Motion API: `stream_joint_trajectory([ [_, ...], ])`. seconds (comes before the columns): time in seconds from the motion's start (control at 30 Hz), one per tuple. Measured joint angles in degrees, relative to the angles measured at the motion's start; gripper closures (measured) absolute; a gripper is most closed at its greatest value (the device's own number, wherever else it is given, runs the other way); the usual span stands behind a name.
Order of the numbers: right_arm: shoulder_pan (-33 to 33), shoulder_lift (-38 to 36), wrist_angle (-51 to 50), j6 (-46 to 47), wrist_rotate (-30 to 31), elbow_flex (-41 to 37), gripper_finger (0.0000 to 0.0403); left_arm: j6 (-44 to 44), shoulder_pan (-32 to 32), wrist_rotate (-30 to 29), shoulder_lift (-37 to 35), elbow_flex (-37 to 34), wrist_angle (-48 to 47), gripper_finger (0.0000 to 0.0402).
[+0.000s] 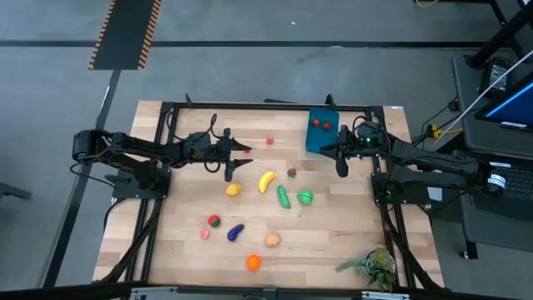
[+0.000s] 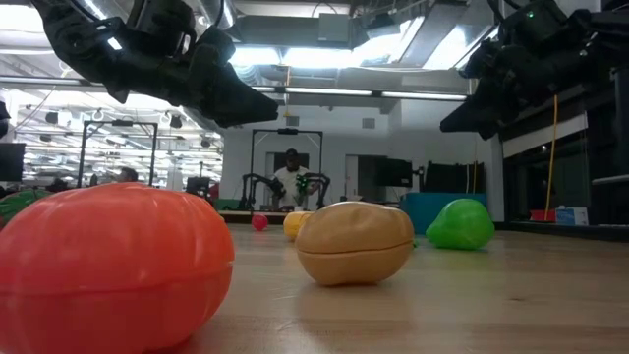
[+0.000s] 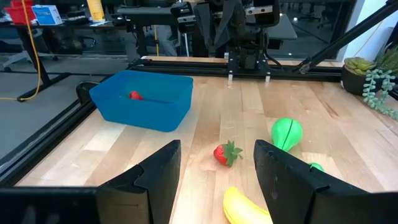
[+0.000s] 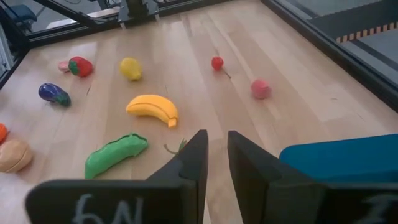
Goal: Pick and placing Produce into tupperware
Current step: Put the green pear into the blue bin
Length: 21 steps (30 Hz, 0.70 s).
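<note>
The left gripper [image 1: 230, 171] hovers half open and empty above the wooden table [image 1: 333, 242], a small red strawberry [image 3: 226, 153] ahead of it. The right gripper [image 1: 341, 167], narrowly parted and apparently empty, hangs beside the blue rectangular plastic container [image 1: 321, 129] holding two red pieces. The curved yellow banana [image 1: 266, 181] lies close; a careless descent could knock it aside.

1. The tupperware [image 1: 323, 129] is sitting at the table's [image 1: 333, 250] far edge, two produce pieces [image 1: 321, 124] lying inside it.
2. My right gripper [image 1: 341, 171] is hanging just beside the tupperware.
3. My left gripper [image 1: 230, 176] is hanging well left of the tupperware.
4. The banana [image 1: 266, 181] and cucumber [image 1: 283, 197] are lying nearer than the tupperware, leftward.
</note>
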Motion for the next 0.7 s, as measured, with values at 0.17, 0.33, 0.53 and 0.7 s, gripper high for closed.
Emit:
stream_joint_trajectory([
  [0.17, 0.0, 0.0, 1.2, 0.1, 0.0, 0.0, 0.0337, 0.0, 0.0, 0.0, 0.0, 0.0, 0.0, 0.0205],
  [0.33, 0.0, 0.0, 1.7, 0.0, 0.0, 0.0, 0.0299, 0.0, 0.0, 0.0, 0.0, 0.0, 0.0, 0.0205],
  [0.53, 0.0, 0.0, 1.6, 0.0, -2.7, 0.0, 0.0204, 0.0, 0.0, 0.0, 0.0, 0.0, 0.0, 0.0205],
  [0.7, 0.0, 0.0, 1.5, 0.2, -8.9, 0.0, 0.0122, 0.3, 0.0, 0.0, 0.0, 0.0, 0.0, 0.0205],
])
